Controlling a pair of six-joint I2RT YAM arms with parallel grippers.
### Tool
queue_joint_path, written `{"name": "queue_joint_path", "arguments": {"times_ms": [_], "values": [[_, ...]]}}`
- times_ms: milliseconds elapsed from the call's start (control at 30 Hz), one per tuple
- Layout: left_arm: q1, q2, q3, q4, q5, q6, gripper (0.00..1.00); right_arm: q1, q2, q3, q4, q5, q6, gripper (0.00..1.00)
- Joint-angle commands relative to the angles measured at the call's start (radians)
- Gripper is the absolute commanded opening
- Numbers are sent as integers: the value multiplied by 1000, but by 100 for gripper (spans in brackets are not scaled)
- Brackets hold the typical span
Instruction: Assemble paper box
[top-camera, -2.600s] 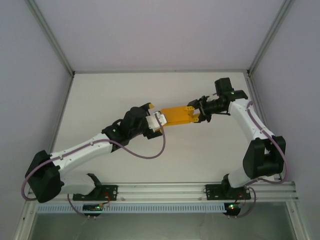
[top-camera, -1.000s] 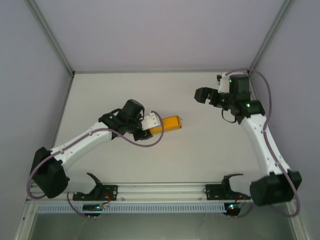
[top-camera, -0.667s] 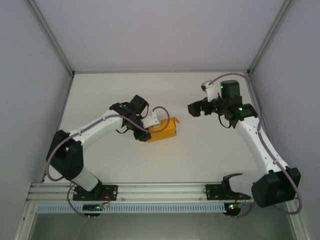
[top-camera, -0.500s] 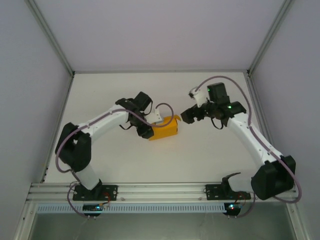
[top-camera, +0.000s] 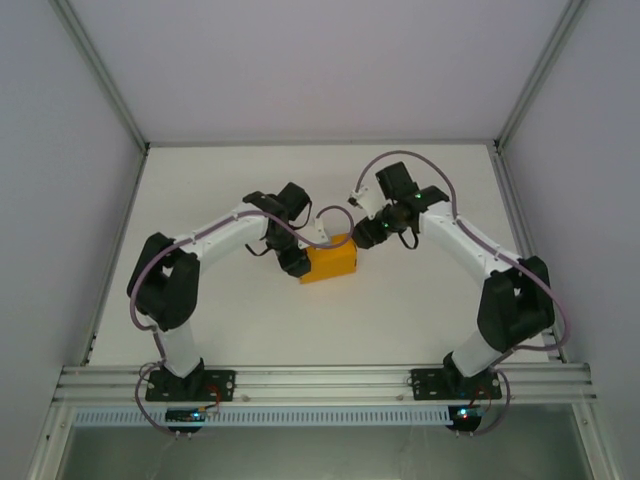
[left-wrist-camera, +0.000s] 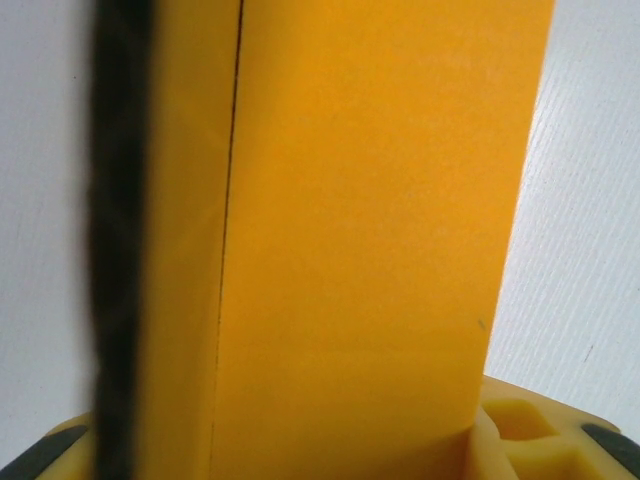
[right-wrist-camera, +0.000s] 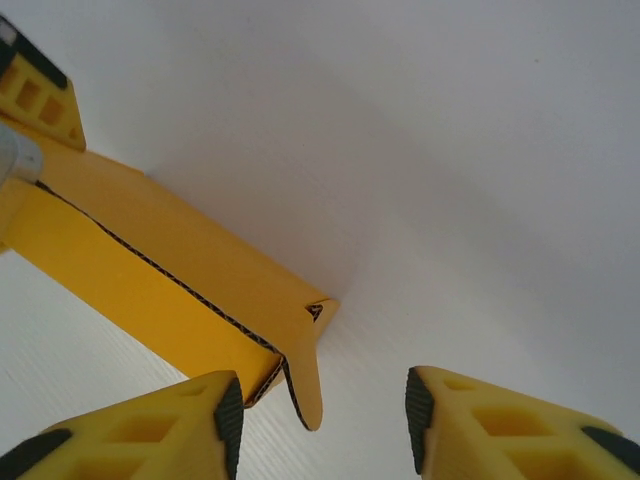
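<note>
**Work surface and enclosure.** The desk (top-camera: 430, 310) is a plain white, matt panel. Pale grey-lilac walls (top-camera: 300, 70) enclose it at the back and on both sides, joined by aluminium corner posts (top-camera: 100, 75). An aluminium rail (top-camera: 330, 380) runs along the near edge and carries both arm bases.

**Container.** The paper box (top-camera: 331, 263) lies on the desk near its centre, between the two arms. It is a small rectangular form in orange-yellow card. In the right wrist view, a dark seam line runs along its upper long edge. At the end facing the right arm, one flap (right-wrist-camera: 305, 385) stands loose and points outward. The interior is hidden.

**Left gripper.** The left gripper (top-camera: 303, 258) is clenched on the left end of the paper box. In the left wrist view, the card runs out from between the yellow fingers (left-wrist-camera: 520, 430).

**Right gripper.** The right gripper (right-wrist-camera: 322, 420) is released. Its jaws stand apart at the right end of the paper box, with the loose flap in the gap, close to one finger and clear of the other.
</note>
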Motion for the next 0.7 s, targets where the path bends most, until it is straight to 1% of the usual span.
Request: {"name": "queue_joint_path", "arguments": {"times_ms": [0, 33, 100, 200, 267, 300, 433, 567, 667], "values": [[4, 15, 22, -43, 12, 28, 38, 5, 31, 39, -60, -33, -11, 35], [6, 15, 22, -43, 12, 27, 38, 6, 41, 51, -74, -52, -16, 28], [7, 15, 23, -40, 11, 26, 38, 8, 57, 69, -92, -63, -49, 19], [8, 13, 22, -27, 11, 18, 38, 17, 69, 73, -97, -85, -45, 10], [7, 15, 19, -16, 8, 13, 38, 28, 74, 71, -94, -82, -11, 2], [8, 16, 19, -12, 7, 9, 38, 32, 75, 70, -94, -76, 11, 0], [7, 22, 18, 3, 2, -4, 38, 59, 43, 28, -54, -42, 161, 0], [9, 29, 16, 20, -13, -21, 38, 99, -51, -81, 78, 6, 370, 0], [10, 33, 16, 26, -12, -23, 38, 106, -114, -189, 203, -12, 469, 0]]}}
